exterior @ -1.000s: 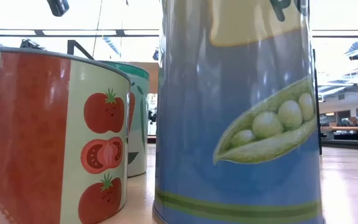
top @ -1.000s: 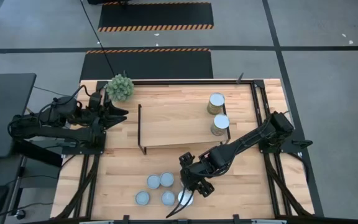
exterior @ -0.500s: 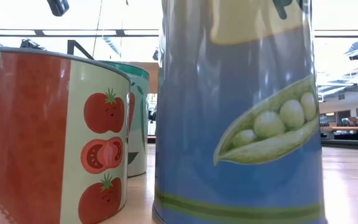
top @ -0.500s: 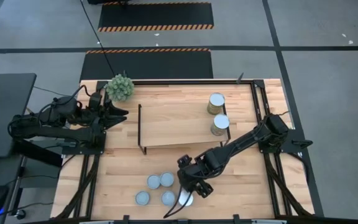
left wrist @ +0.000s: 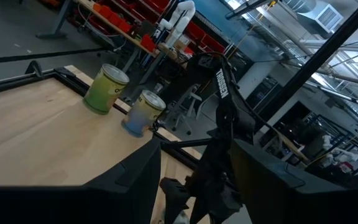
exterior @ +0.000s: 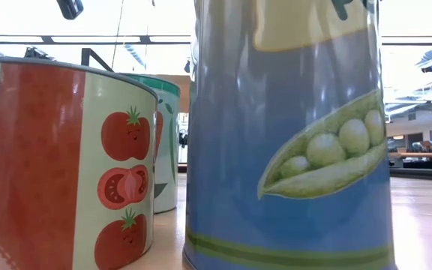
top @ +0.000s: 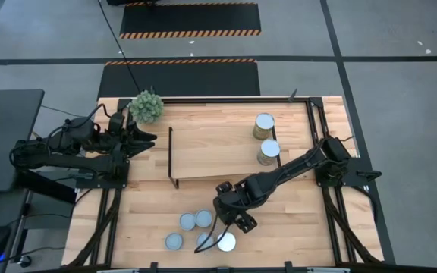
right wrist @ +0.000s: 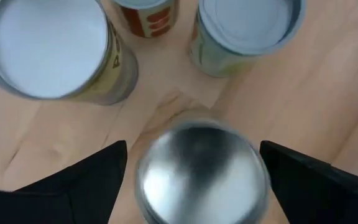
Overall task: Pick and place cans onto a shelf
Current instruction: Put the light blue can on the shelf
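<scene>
My right gripper (top: 231,218) hangs open over the group of cans near the table's near edge. In the right wrist view its fingers (right wrist: 73,180) stand on either side of a silvery-topped can (right wrist: 201,168), with gaps showing on both sides. A white-topped can (right wrist: 45,46), a blue-grey-topped can (right wrist: 247,25) and a red-sided can (right wrist: 145,12) stand beyond it. Two tan-sided cans (top: 264,125) (top: 268,152) stand on the right end of the light-wood shelf (top: 211,152). My left gripper (top: 149,136) waits open at the table's far left.
A green ball-shaped plant (top: 146,106) stands at the far left corner. Loose cans (top: 187,221) (top: 174,241) (top: 226,242) stand upright close together on the table. The low view is filled by a tomato can (exterior: 58,165) and a pea can (exterior: 291,135).
My right gripper has gone toward the table's far edge and a little to the left. It has come off the white-topped can at the near edge, which now shows whole. The gripper has stayed open. My left arm has kept still.
</scene>
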